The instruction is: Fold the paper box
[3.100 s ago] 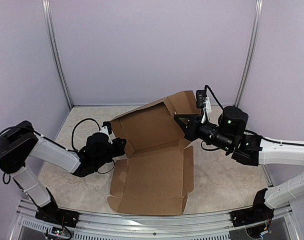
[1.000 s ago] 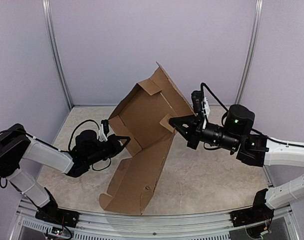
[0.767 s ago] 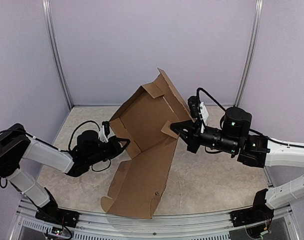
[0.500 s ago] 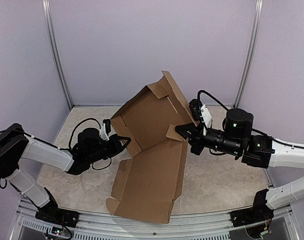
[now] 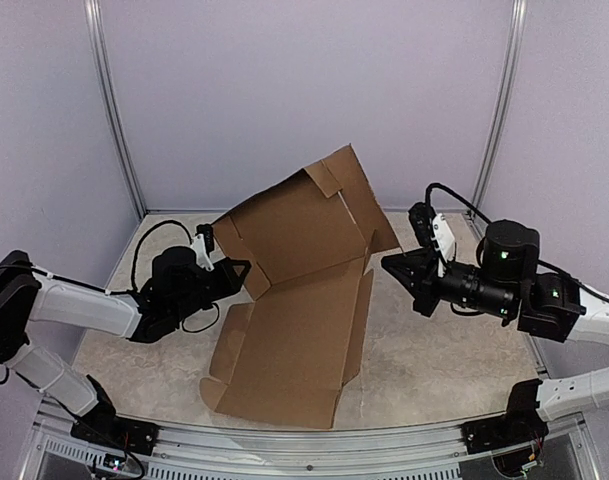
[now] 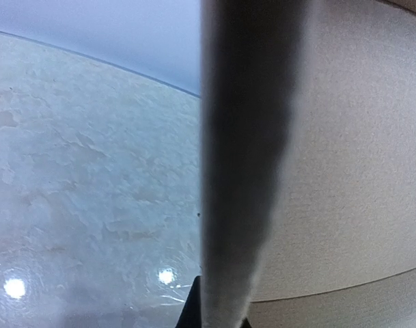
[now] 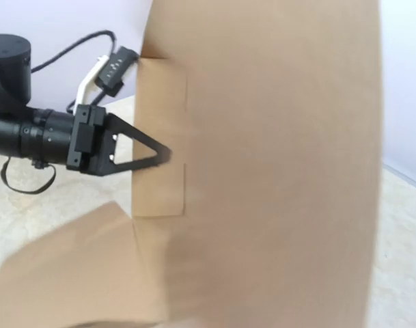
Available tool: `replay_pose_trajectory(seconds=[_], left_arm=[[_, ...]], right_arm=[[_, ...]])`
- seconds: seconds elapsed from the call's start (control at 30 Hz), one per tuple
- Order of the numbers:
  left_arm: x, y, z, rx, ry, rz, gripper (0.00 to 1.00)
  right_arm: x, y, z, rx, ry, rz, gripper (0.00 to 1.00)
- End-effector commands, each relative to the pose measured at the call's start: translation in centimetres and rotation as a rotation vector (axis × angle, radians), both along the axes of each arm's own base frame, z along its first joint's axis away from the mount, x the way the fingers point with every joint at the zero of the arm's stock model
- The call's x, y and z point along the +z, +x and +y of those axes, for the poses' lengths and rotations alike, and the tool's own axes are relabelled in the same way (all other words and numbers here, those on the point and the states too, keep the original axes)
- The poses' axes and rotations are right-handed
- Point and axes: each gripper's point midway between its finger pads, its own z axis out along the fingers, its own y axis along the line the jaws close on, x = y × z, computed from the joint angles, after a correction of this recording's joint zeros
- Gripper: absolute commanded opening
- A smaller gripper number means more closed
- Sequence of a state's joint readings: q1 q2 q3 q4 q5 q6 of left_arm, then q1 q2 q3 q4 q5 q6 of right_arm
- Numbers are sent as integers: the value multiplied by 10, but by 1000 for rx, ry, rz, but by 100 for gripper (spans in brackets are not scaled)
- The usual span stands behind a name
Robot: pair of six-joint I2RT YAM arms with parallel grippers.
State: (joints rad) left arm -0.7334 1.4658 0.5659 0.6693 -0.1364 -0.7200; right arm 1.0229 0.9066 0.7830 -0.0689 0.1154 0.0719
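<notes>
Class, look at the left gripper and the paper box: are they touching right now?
Touching. The right wrist view shows the left gripper with its closed tip clamped on the edge of a side flap of the paper box.

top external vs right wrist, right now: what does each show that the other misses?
Top external only: the whole paper box, lid panel raised at a slant, and the right pincer, shut, slightly off its right edge. Right wrist only: a close look at the left pincer tip meeting a side flap's edge. Both: paper box, left pincer, pale table.
</notes>
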Motion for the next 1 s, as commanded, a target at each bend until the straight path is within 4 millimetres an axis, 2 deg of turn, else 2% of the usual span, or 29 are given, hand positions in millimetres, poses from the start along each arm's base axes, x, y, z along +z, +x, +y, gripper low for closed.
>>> replay_pose_trajectory(seconds=[0.0, 0.13, 0.27, 0.5, 0.6, 0.73, 0.83, 0.97], left_arm=[[11, 16, 28, 136, 146, -82, 0], [7, 21, 45, 198, 208, -100, 0], [5, 21, 59, 240, 279, -126, 0], [-3, 15, 79, 304, 380, -158, 0], [-8, 12, 82, 318, 423, -164, 0], [-16, 8, 80, 333, 476, -164, 0], [-20, 4, 77, 355, 519, -170, 0], [-27, -2, 76, 395, 595, -187, 0]], right_arm=[[-18, -6, -21, -44, -42, 40, 6], [-27, -3, -38, -114, -48, 58, 14], [-37, 2, -49, -182, -53, 82, 28], [-59, 31, -66, -393, -157, 95, 35], [-71, 44, -66, -434, -180, 124, 28], [-87, 55, -49, -412, -173, 187, 11], [-93, 65, -46, -441, -173, 203, 1], [-107, 81, -46, -470, -197, 224, 0]])
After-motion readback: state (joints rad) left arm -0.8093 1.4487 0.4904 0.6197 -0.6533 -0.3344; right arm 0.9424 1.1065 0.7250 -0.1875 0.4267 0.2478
